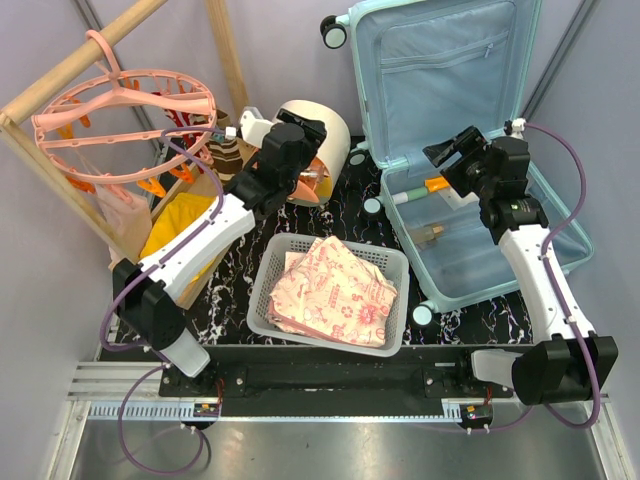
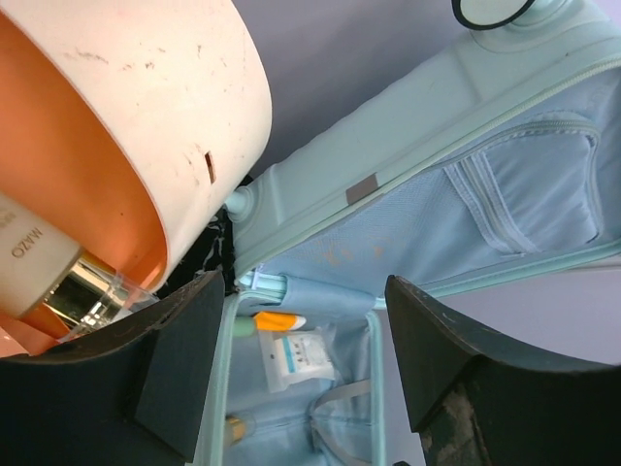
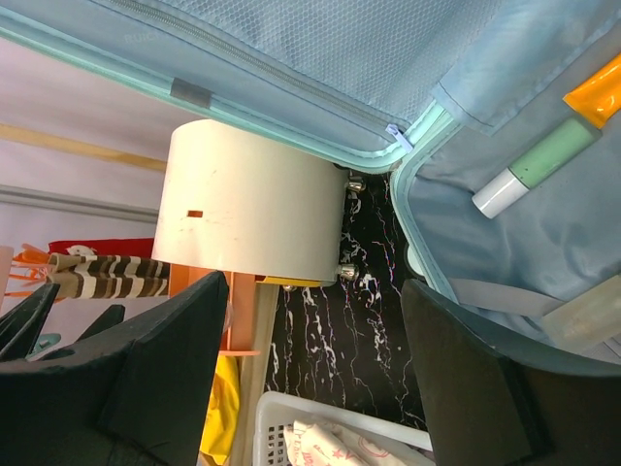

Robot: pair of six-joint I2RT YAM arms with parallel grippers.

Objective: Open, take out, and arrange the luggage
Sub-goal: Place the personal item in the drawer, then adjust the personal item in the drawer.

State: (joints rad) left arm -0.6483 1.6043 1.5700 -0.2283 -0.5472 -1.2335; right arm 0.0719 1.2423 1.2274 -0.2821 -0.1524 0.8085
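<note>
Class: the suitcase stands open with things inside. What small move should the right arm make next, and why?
Probably move the right gripper left towards the cream container: its jaws stand open and empty over the edge of the suitcase, well above the green tube lying inside.

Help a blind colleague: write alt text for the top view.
An open mint-blue suitcase lies at right, the right pincer open above it. A white basket holds floral cloth; the open left pincer is by a round cream container.
</note>
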